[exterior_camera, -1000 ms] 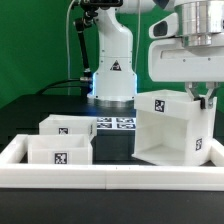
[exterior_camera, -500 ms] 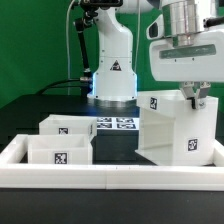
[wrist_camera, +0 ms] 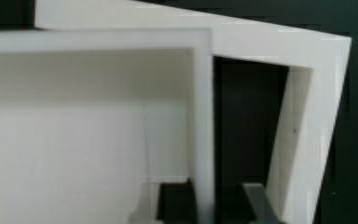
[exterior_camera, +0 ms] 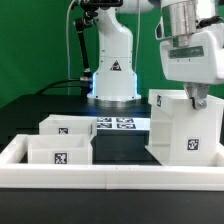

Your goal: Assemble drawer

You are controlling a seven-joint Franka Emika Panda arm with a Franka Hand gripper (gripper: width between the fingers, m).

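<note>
The drawer's big white shell [exterior_camera: 185, 130] stands at the exterior view's right, with square tags on its top and side. My gripper [exterior_camera: 197, 97] comes down on the shell's upper right edge and is shut on one wall. In the wrist view that thin white wall [wrist_camera: 206, 120] runs between my two dark fingers [wrist_camera: 176, 203], and the gripper [wrist_camera: 217, 205] is closed around it. Two small open-top trays [exterior_camera: 66, 127] [exterior_camera: 60, 150] with tags sit one behind the other at the exterior view's left, apart from the shell.
A long low white rail [exterior_camera: 110, 178] runs across the front and turns back at the exterior view's left. The marker board [exterior_camera: 118, 122] lies behind the trays. The arm's white base [exterior_camera: 113, 75] stands at the back.
The shell has turned and shifted toward the exterior view's right in my grip. My gripper has moved slightly with it. The trays have not moved.
</note>
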